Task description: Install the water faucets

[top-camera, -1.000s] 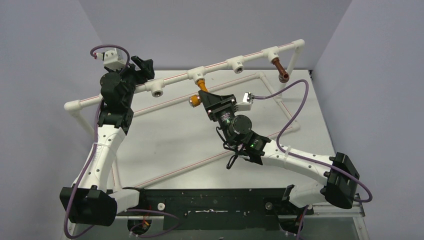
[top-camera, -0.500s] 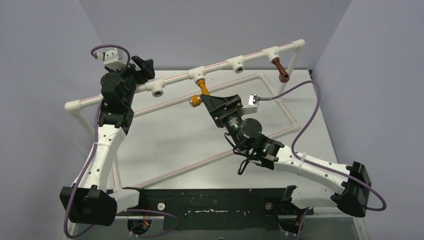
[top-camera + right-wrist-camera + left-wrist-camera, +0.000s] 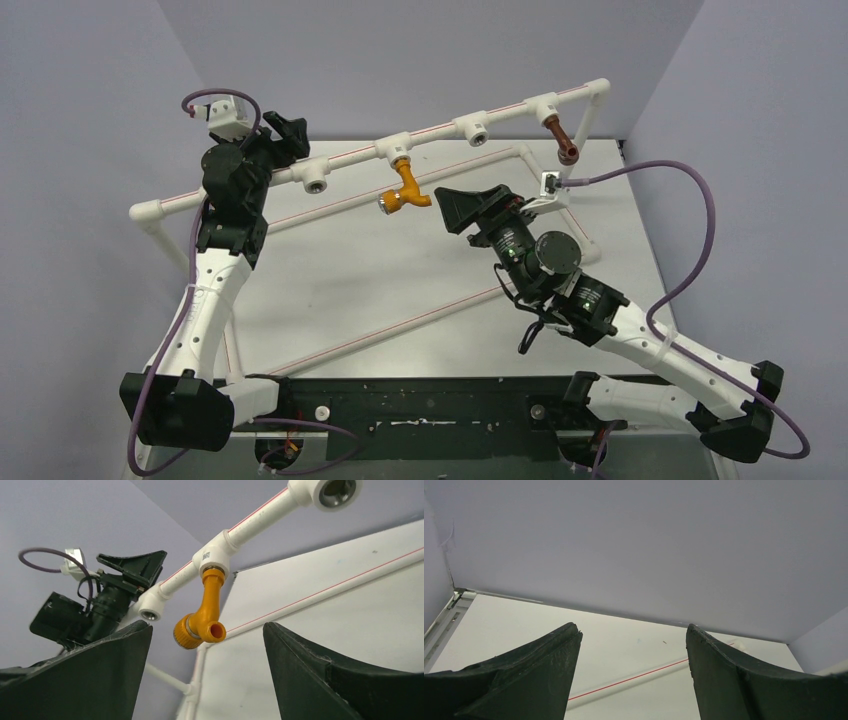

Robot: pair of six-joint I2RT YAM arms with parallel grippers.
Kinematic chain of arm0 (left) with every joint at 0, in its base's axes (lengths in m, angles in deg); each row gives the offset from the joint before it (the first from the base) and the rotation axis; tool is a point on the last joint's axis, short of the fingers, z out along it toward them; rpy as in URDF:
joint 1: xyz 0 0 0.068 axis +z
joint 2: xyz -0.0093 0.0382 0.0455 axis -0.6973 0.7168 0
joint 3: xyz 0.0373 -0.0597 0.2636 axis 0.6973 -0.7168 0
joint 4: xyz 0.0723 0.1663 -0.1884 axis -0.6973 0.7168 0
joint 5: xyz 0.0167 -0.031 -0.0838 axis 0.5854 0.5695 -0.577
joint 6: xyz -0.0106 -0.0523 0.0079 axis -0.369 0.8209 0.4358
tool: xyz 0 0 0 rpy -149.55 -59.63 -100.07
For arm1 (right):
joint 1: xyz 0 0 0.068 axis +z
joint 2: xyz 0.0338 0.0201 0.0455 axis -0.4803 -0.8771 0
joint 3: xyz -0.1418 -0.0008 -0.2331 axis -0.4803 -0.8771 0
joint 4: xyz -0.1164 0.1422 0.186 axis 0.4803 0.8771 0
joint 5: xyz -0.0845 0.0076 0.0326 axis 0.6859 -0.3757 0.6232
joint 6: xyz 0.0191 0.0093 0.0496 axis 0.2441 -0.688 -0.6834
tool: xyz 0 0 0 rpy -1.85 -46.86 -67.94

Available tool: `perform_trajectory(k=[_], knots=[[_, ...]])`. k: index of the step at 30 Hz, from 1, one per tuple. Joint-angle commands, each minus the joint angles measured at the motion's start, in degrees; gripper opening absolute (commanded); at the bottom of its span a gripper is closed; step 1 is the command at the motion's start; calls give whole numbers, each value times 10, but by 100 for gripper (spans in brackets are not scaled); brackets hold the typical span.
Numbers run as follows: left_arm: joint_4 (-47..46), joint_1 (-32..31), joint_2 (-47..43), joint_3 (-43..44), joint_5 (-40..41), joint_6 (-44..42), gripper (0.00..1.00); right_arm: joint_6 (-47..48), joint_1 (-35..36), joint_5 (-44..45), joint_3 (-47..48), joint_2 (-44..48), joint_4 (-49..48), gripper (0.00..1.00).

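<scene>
An orange-yellow faucet [image 3: 405, 187] hangs by its stem from a white tee socket [image 3: 395, 150] on the raised pipe rail, its spout bent sideways. It shows up close in the right wrist view [image 3: 202, 617]. My right gripper [image 3: 443, 208] sits just right of it, open and not touching it; in its own view [image 3: 207, 630] the faucet lies beyond the fingertips. A dark reddish-brown faucet [image 3: 562, 137] hangs from the tee near the rail's right end. My left gripper [image 3: 285, 135] is at the rail's left part, open [image 3: 632, 630], with nothing between its fingers.
The white pipe frame [image 3: 220, 190] with red stripes spans the table, its lower pipes [image 3: 634, 680] lying on the surface. Two tee sockets [image 3: 316, 183] [image 3: 474, 130] on the rail stand without fittings. Lilac walls close in the back and both sides.
My right gripper has opened, let go of the orange-yellow faucet and drawn back to the right. The faucet stays hanging in its tee. The left arm has not moved.
</scene>
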Motion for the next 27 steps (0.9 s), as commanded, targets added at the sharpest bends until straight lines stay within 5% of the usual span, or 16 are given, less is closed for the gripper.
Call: perform_trajectory(k=[1,17,27], knots=[[278,-34,93,-83,-92,-20,74,205,-2,-28,47,15,38,84],[280,-35,97,-81,-95,-19,74,811,2,-251,179,-43,210,85],[281,-36,98,-81,-94,-20,74,1123,54,-151,182,-78,232,89]])
